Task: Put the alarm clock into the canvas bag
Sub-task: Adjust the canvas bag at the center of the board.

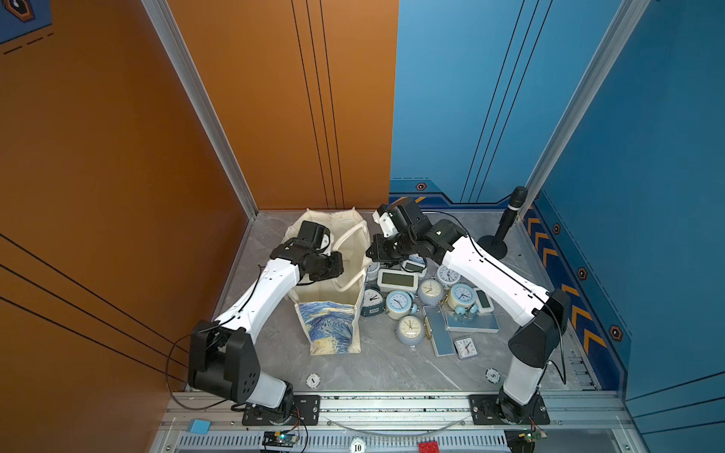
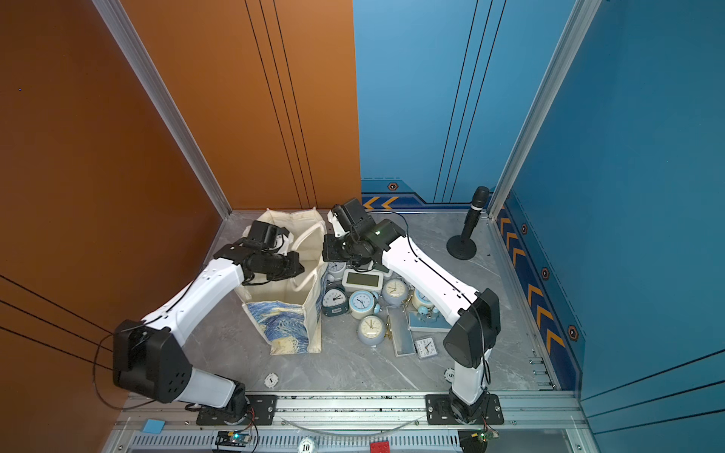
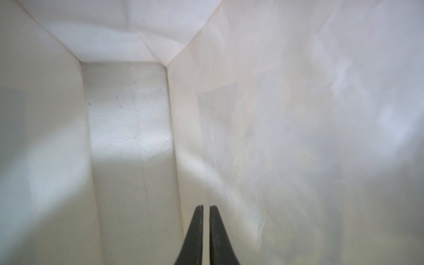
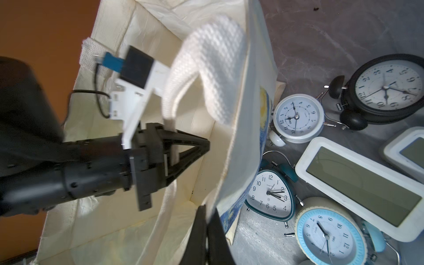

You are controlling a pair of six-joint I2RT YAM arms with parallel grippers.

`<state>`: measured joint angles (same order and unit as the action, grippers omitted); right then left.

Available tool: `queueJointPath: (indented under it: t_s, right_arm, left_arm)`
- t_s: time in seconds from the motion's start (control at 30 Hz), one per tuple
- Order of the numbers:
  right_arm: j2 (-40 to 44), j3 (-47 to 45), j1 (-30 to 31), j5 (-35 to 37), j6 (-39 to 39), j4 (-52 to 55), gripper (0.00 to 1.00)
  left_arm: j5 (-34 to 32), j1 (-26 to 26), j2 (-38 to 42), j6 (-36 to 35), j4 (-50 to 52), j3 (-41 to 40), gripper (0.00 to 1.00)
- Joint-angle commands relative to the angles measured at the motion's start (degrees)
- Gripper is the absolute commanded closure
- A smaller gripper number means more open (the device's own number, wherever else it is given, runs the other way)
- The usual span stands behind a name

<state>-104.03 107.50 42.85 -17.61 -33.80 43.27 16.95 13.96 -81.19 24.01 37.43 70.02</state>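
Note:
The cream canvas bag with the blue starry print stands open at the back left of the table. My left gripper reaches down inside it, shut with nothing between its fingers. Only bare cream cloth shows around it, and no alarm clock shows inside. My right gripper is shut on the bag's right wall at the rim. Several alarm clocks lie piled right of the bag, among them a light blue round one and a white round one.
A white digital clock, a black twin-bell clock and a teal clock crowd against the bag's right side. A black microphone on a stand is at the back right. The bag's white handle arches over the opening.

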Motion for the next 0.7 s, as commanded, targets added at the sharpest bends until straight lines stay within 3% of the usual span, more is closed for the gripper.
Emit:
queueJointPath:
  t_s: [0.0,0.2,0.4,0.47,0.53,0.67]
  right_arm:
    - [0.82,-1.04,-0.10,2.29,1.28,-0.11,1.00]
    - [-0.56,0.09,0.13,1.21,0.98,-1.18,1.00]
    - [-2.51,2.20,0.63,-1.18,0.45,-2.19,0.92]
    - [-2.69,2.61,0.67,-1.90,0.23,-2.54,0.83]
    - [-2.58,2.38,0.66,-3.70,-0.57,-4.02,0.71]
    - [0.01,-0.37,0.58,-9.10,-2.69,-8.88,0.48]
  left_arm:
    - [4.05,-1.70,4.93,1.03,-0.43,0.01,1.00]
    - [10.66,-4.80,11.89,4.48,-1.09,3.22,1.00]
    - [20.67,-6.18,14.39,14.67,-11.73,6.15,0.96]
    - [22.95,-6.18,14.03,18.26,-16.02,6.91,0.92]
    - [24.58,-5.98,13.36,22.03,-20.73,7.63,0.75]
    - [26.86,-4.91,10.42,28.10,-30.15,9.03,0.66]
